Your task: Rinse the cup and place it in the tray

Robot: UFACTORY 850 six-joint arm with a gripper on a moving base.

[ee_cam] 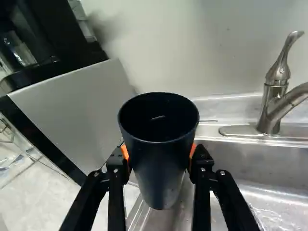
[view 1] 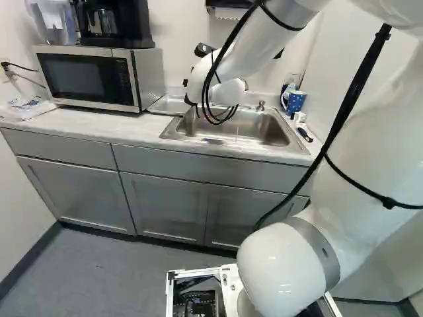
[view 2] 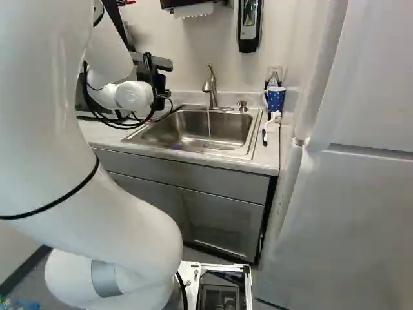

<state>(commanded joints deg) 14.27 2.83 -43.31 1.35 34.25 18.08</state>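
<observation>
The pincer (view 2: 159, 81), its fingers parted by the cup's width, grips the dark cup (ee_cam: 161, 175) from both sides near the edge of the sink (view 2: 250, 141) set in the desk (view 1: 99, 125), with the metal tray (view 1: 165, 105) beside the microwave (view 1: 137, 72) and water (view 2: 209, 124) running from the faucet (view 2: 211, 87) farther back.

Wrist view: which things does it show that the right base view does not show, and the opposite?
Only the wrist view shows the dark cup, gripped upright by the tool.
Only the right base view shows the blue spotted mug and the wall dispenser.
Both show the faucet and the sink.
</observation>
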